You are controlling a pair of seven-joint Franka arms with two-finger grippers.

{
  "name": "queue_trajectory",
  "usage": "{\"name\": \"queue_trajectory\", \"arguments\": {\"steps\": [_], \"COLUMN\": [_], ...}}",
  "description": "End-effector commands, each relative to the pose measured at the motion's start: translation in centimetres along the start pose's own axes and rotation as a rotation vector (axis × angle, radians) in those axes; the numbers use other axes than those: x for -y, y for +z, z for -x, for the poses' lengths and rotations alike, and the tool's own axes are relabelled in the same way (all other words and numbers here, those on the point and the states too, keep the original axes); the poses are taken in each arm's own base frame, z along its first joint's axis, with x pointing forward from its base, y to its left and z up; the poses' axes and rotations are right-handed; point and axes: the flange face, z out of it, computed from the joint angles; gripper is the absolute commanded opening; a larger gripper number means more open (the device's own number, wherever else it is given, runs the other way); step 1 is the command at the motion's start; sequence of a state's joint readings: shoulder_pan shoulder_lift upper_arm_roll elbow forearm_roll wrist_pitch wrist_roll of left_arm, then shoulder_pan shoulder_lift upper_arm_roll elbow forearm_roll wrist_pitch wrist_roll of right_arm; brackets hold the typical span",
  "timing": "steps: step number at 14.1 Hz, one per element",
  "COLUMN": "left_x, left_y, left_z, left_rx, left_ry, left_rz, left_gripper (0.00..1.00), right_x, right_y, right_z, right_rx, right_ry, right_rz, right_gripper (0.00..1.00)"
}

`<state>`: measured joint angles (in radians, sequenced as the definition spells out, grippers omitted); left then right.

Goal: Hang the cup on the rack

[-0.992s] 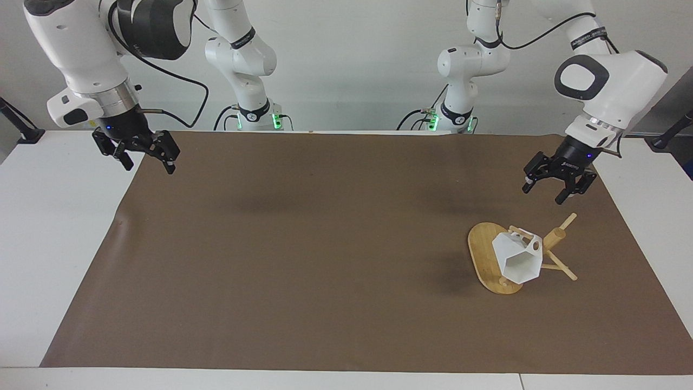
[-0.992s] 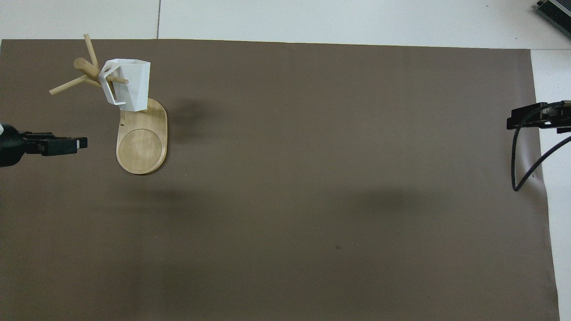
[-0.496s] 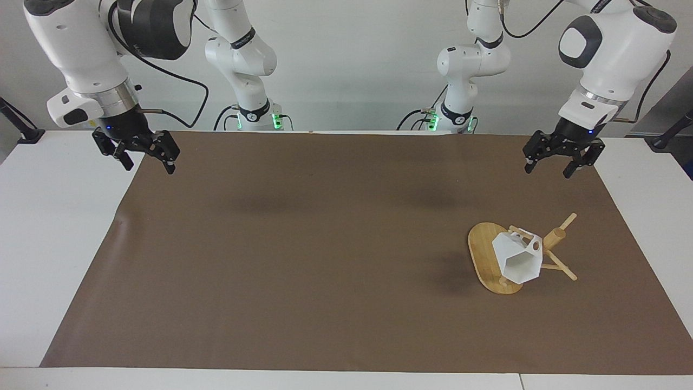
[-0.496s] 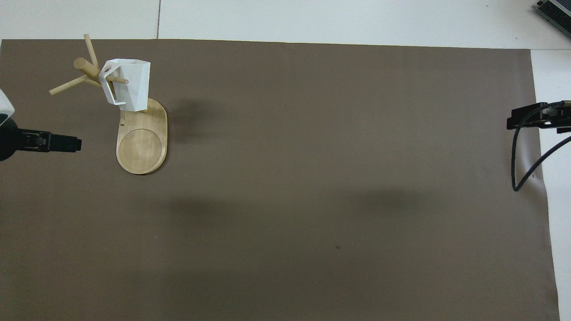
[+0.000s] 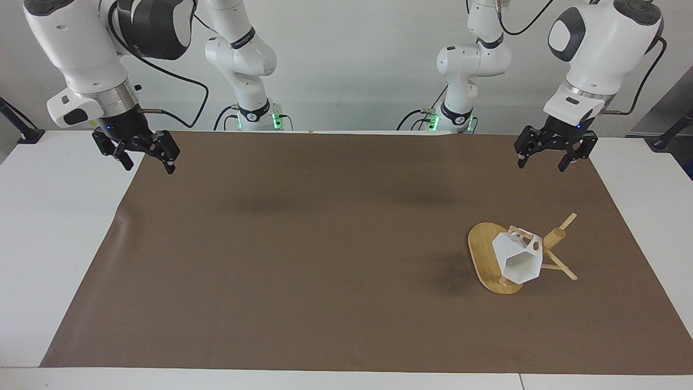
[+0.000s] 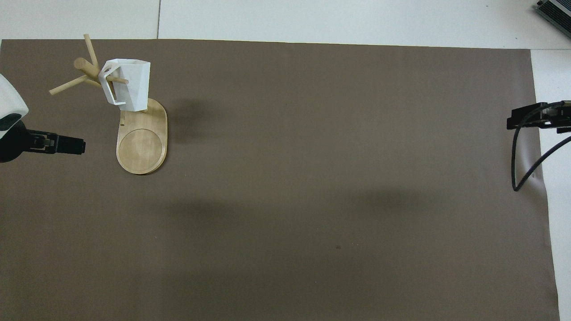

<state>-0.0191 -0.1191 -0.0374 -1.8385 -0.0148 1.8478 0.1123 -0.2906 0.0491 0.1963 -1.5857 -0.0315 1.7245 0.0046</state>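
The white faceted cup [image 5: 517,259] [image 6: 129,87] hangs by its handle on a peg of the bamboo rack [image 5: 482,254] [image 6: 142,149], mouth tipped away from the robots. The rack stands upright on its oval base toward the left arm's end of the table. My left gripper [image 5: 541,164] [image 6: 76,146] is open and empty, raised in the air over the mat's edge at the left arm's end, well apart from the rack. My right gripper [image 5: 150,165] [image 6: 519,121] is open and empty, waiting over the mat's edge at the right arm's end.
A brown mat [image 5: 325,244] covers most of the white table. A black cable [image 6: 517,169] loops down from the right gripper. The two arm bases stand along the table edge nearest the robots.
My left gripper has risen. The cup, the rack and the right arm have not moved.
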Motion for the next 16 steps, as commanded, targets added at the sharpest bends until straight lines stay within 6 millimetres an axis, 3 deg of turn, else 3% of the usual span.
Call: {"name": "queue_trajectory", "arguments": {"steps": [1, 8, 14, 16], "left_x": [-0.8, 0.8, 1.6, 1.4], "left_y": [-0.1, -0.5, -4.6, -4.6], "left_z": [0.0, -0.4, -2.2, -2.0], "left_rx": [0.014, -0.006, 0.084, 0.109], "left_ry": [0.022, -0.02, -0.025, -0.024], "left_rz": [-0.017, -0.018, -0.014, -0.004], "left_gripper": [1.0, 1.0, 1.0, 1.0], "right_x": [0.1, 0.1, 0.1, 0.1], "right_y": [-0.2, -0.3, -0.2, -0.3], "right_z": [0.6, 0.7, 0.6, 0.7], "right_rx": [0.007, 0.006, 0.007, 0.006], "right_ry": [-0.009, -0.009, -0.009, -0.009], "right_rz": [-0.012, -0.012, -0.012, -0.012], "right_gripper": [1.0, 1.0, 1.0, 1.0]}}
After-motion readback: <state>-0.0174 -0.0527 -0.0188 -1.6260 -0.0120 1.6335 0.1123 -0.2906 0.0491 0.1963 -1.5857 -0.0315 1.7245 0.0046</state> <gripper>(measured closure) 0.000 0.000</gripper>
